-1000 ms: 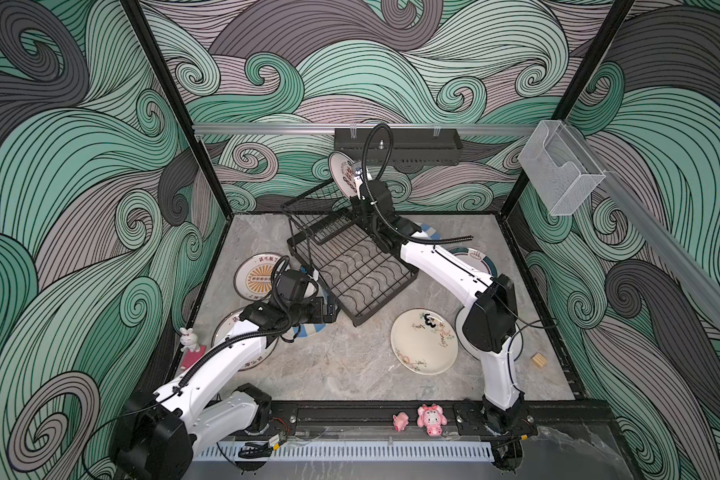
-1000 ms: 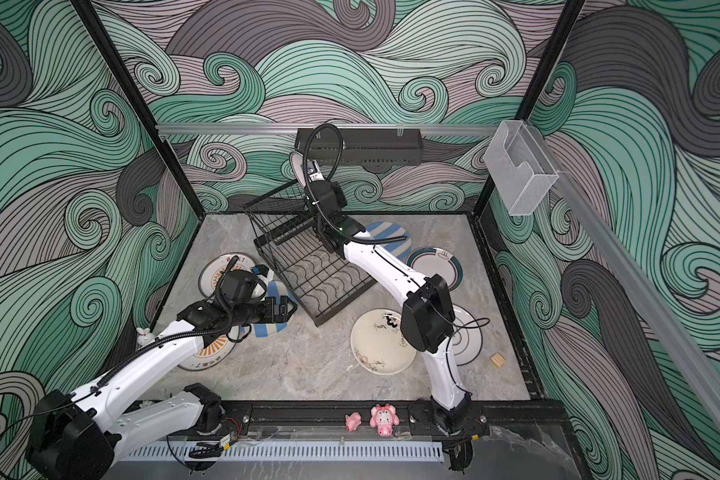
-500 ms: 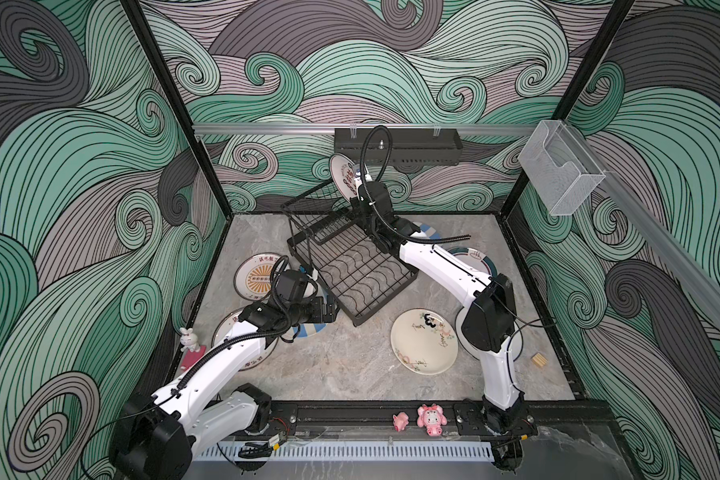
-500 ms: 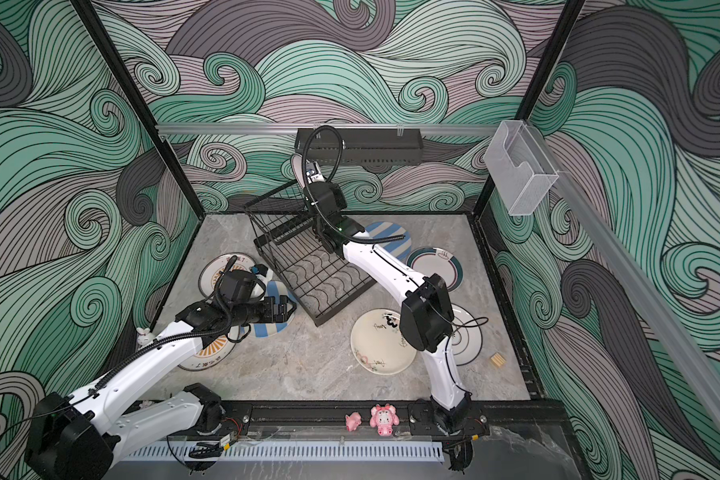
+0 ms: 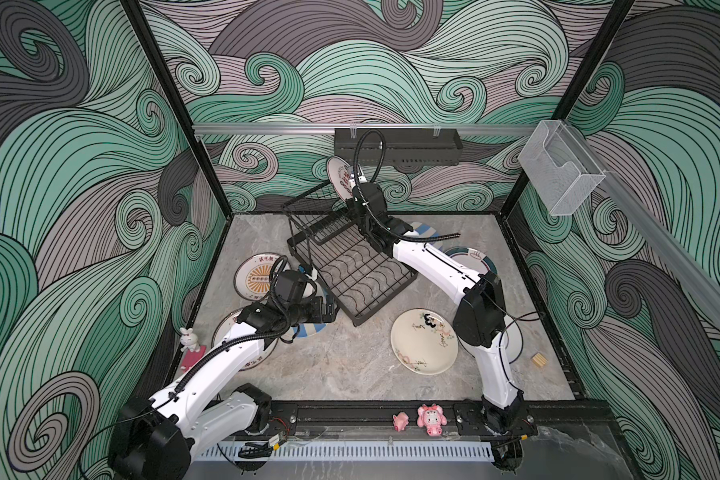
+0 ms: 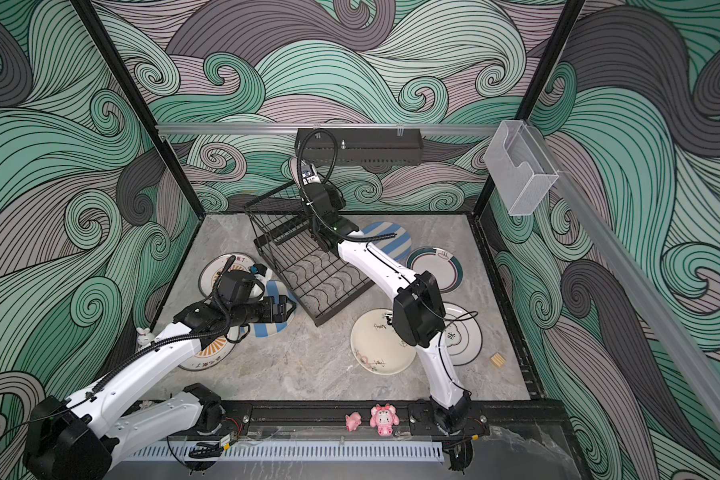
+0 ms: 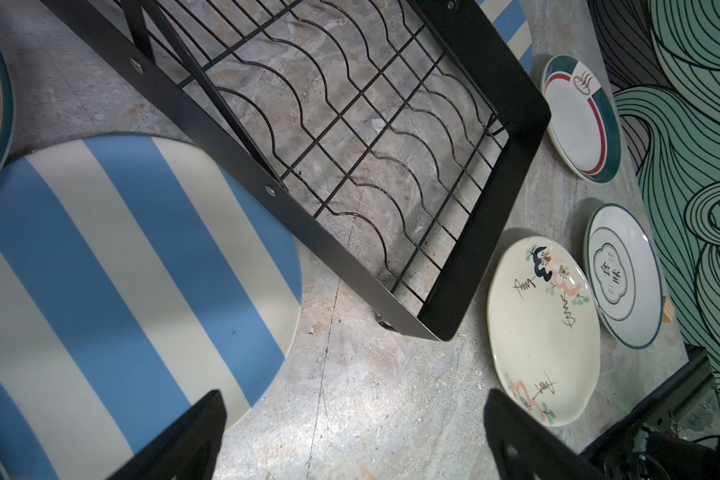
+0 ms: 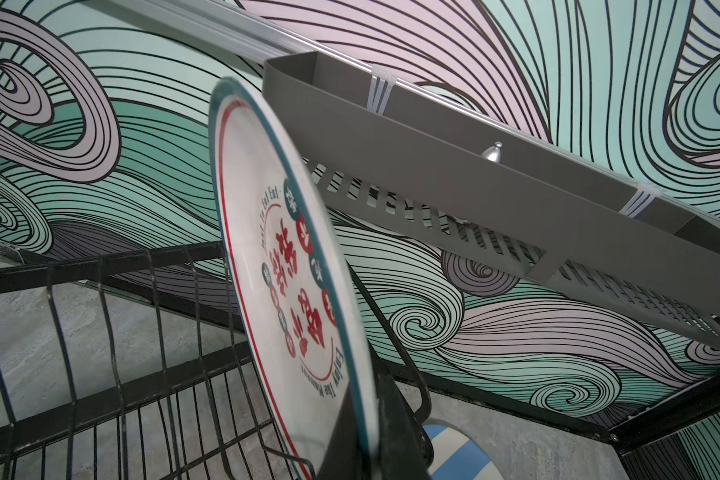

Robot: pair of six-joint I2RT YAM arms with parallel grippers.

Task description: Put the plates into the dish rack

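Grey marble tabletop (image 5: 341, 365), wave-patterned walls (image 5: 391, 62); right gripper (image 8: 371, 424) clamps red-lettered plate (image 8: 283, 266), left gripper (image 7: 352, 401) gapes.

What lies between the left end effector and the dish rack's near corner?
Only bare tabletop separates the left end effector from the dish rack, seen in the left wrist view.

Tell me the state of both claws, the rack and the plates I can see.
Right claw, shut on red-lettered plate.
Red-lettered plate, on edge, over dish rack.
Dish rack, lower tray holds no plates.
Left claw, open, holding nothing.
Striped plate near left claw, flat on table.
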